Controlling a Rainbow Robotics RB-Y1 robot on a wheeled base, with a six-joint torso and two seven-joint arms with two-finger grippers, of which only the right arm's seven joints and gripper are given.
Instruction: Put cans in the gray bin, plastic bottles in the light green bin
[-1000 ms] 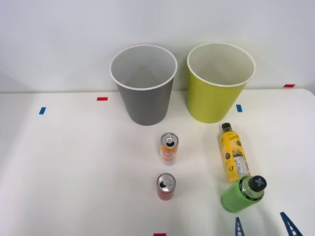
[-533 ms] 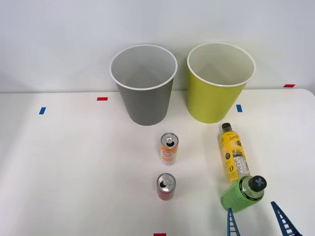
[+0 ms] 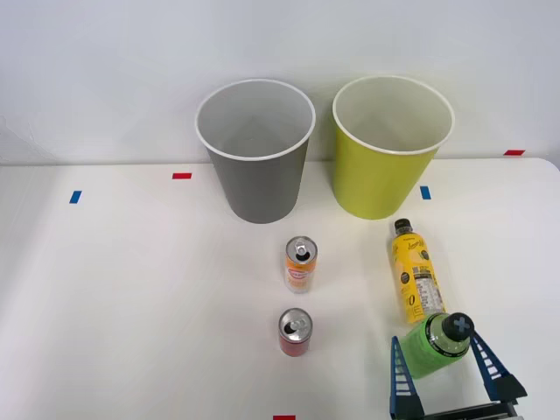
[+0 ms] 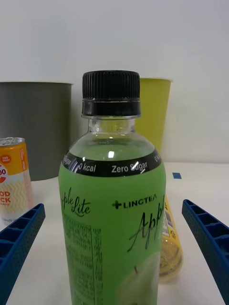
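A bright green plastic bottle (image 3: pixel 427 352) (image 4: pixel 112 214) with a black cap stands upright at the front right of the table. My right gripper (image 3: pixel 436 339) (image 4: pixel 113 207) is open, with one blue finger on each side of this bottle and a gap on both sides. A yellow plastic bottle (image 3: pixel 415 273) (image 4: pixel 169 243) lies on its side just behind it. The orange-and-white can (image 3: pixel 300 264) (image 4: pixel 12 181) and the red can (image 3: pixel 294 332) stand upright near the middle. The gray bin (image 3: pixel 258 179) (image 4: pixel 33 128) and the light green bin (image 3: pixel 376 184) (image 4: pixel 152 114) stand side by side at the back.
Small tape marks dot the white table: blue (image 3: pixel 75 197), red (image 3: pixel 182 176), blue (image 3: pixel 425 192), red (image 3: pixel 514 152) and red (image 3: pixel 283 417) at the front edge. A plain wall rises behind the bins. The table's right edge runs well away from the green bottle.
My right gripper has come forward from the view's bottom edge. Its open fingers now flank the green bottle. The bottles, cans and bins have not moved.
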